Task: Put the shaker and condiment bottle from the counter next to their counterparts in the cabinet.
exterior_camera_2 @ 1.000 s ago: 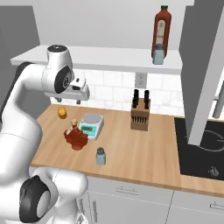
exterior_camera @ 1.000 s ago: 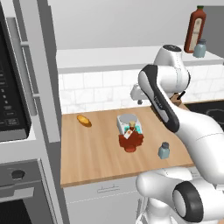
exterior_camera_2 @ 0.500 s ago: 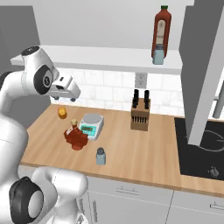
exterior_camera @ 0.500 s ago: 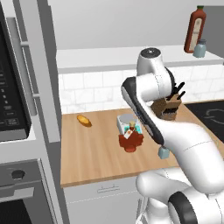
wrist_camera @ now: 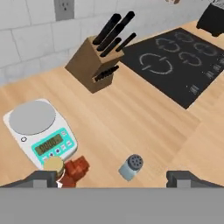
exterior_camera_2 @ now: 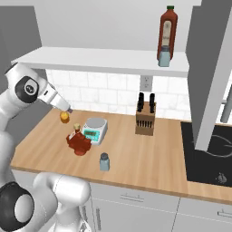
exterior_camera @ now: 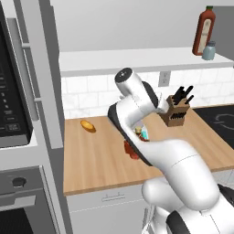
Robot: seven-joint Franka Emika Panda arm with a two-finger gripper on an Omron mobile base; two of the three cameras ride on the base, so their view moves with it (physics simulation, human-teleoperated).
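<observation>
Now, fingers wide apart, holding nothing; small squat blue-grey shaker upright on light wooden counter, well away from them.

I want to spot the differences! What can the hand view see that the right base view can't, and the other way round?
The hand view alone shows the holes in the shaker's cap. The right base view alone shows the shelf with the tall bottle, a second shaker, and a small orange thing. Both show the knife block, scale, red bottle, cooktop and counter.
</observation>
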